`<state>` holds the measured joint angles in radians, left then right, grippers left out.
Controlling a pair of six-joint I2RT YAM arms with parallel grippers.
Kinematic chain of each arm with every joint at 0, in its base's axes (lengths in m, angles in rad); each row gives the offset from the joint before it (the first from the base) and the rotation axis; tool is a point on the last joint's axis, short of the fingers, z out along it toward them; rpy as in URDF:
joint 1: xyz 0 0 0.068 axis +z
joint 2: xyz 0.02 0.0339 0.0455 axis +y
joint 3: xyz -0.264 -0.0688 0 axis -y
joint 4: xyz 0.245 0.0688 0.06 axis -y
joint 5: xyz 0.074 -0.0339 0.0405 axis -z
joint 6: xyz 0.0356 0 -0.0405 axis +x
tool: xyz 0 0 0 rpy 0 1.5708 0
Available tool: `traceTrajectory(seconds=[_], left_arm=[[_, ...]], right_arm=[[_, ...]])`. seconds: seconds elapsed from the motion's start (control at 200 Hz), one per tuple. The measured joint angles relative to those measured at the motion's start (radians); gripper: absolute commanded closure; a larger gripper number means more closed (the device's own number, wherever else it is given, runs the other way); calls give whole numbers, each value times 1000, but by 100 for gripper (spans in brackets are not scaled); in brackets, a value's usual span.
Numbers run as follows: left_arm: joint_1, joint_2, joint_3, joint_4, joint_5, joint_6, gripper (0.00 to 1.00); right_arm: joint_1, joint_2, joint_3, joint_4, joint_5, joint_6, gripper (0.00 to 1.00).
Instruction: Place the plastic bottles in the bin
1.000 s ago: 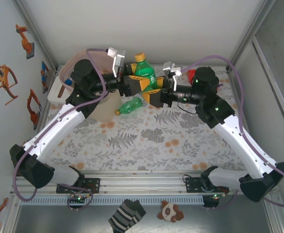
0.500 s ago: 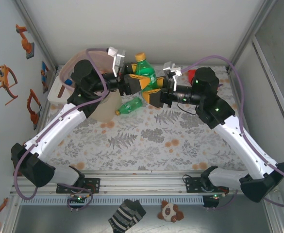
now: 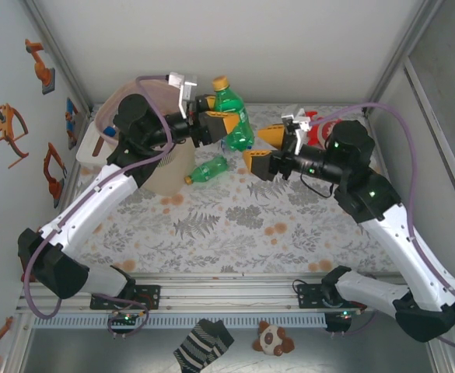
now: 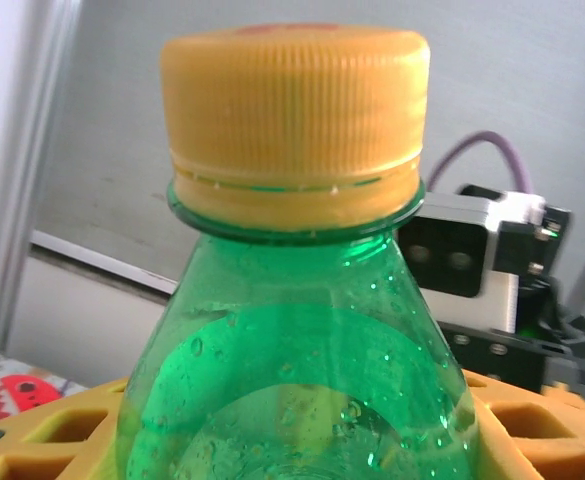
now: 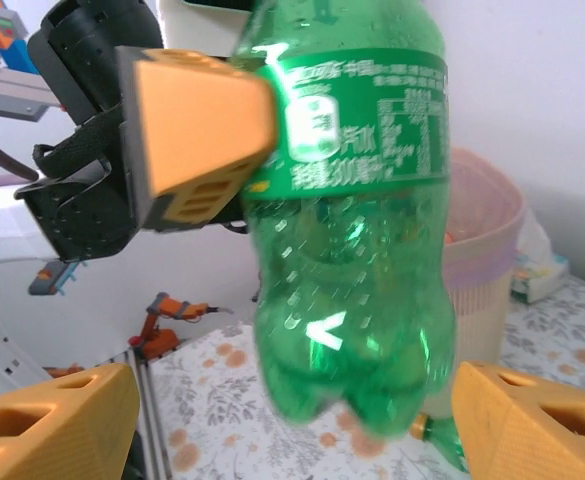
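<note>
Bottle (image 3: 232,105), green with an orange cap, was held cap-up above the table (image 3: 235,225), just right of the bin (image 3: 169,172). Left claw (image 3: 225,127) pinched the bottle at its label, with one orange finger (image 5: 197,130) flat against it. Right claw (image 3: 263,148) stood spread on the side of the bottle away from the bin, near the bottle but not touching it. Second bottle (image 3: 210,169), also green, lay on its side, its cap end just beside the bin's base.
</note>
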<state>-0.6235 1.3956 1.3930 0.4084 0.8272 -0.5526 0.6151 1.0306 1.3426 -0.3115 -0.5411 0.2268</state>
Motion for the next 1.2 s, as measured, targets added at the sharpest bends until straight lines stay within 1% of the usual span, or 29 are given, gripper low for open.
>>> traceTrajectory(seconds=[0.225, 0.396, 0.501, 0.621, 0.791, 0.846, 0.956, 1.062, 1.137, 1.202], left_arm=[[78, 18, 0, -30, -118, -1, 65], [161, 18, 0, -75, -267, -7, 69], [224, 18, 0, -109, -354, -46, 71], [310, 18, 0, -143, -434, -129, 76], [404, 20, 0, -217, -534, -219, 75], [423, 29, 0, -235, -555, -247, 72], [453, 69, 3, -269, -587, -307, 73], [460, 125, 31, -346, -640, -359, 74], [460, 163, 66, -417, -674, -397, 70], [460, 190, 90, -460, -698, -428, 70]], right_arm=[[0, -35, -1, -47, 76, -19, 19], [0, -35, -1, -66, 98, -22, 19], [0, -35, -1, -78, 110, -26, 20], [0, -36, -1, -88, 117, -31, 20], [0, -39, -1, -100, 119, -34, 20], [0, -40, -1, -102, 121, -34, 20], [0, -45, -1, -103, 126, -34, 20], [0, -50, -1, -103, 132, -34, 20], [0, -53, -1, -103, 137, -34, 20], [0, -55, -1, -103, 140, -34, 20]])
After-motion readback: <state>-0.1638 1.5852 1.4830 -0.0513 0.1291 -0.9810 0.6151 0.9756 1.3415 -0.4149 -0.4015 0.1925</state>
